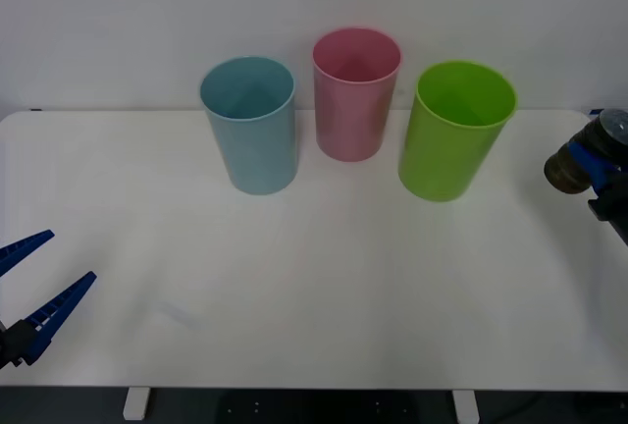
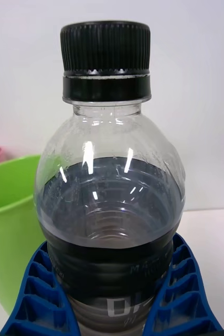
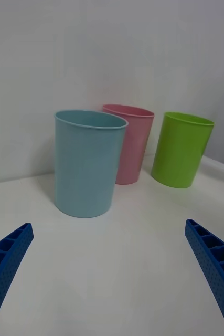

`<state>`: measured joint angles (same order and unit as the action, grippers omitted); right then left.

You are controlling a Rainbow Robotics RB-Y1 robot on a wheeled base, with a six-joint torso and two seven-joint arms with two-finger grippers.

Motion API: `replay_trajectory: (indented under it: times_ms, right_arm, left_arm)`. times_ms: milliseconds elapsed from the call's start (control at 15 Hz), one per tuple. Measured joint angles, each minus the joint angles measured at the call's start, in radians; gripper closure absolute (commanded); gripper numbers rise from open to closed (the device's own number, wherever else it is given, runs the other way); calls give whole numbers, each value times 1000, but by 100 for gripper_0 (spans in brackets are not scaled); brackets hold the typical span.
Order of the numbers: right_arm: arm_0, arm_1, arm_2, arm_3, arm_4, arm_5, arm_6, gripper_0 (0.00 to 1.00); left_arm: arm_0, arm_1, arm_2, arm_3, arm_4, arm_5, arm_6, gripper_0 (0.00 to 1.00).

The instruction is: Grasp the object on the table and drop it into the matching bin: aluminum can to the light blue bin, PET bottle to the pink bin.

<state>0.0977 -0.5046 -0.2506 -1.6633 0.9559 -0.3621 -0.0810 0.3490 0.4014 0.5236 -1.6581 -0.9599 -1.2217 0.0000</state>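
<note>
The white table (image 1: pixel 314 296) spans the front view, with the light blue bin (image 1: pixel 250 125), pink bin (image 1: pixel 355 93) and a lime green bin (image 1: pixel 454 130) across its upper middle. At the right edge, the right gripper (image 1: pixel 601 171) clenches the PET bottle (image 1: pixel 571 167); its wrist view reveals the dark cap. Lower left, the left gripper (image 1: pixel 27 282) is spread wide.

The front view looks down from above on the whole table (image 1: pixel 314 287), facing the far wall. The left wrist view sits low at the near left, looking across at the three bins, which the front view shares. The right wrist view sits close behind the bottle (image 2: pixel 110 210), with the green bin (image 2: pixel 9 220) beyond.
</note>
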Motion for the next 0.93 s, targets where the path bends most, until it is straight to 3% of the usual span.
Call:
replay_trajectory:
  times_ms: [600, 933]
  right_arm:
    - [-57, -129, -15, -89, -33, -18, -39, 100]
    - [-161, -195, 41, -90, -37, -33, -182, 100]
  left_arm:
    - [0, 0, 0, 0, 0, 0, 0, 0]
    - [0, 0, 0, 0, 0, 0, 0, 0]
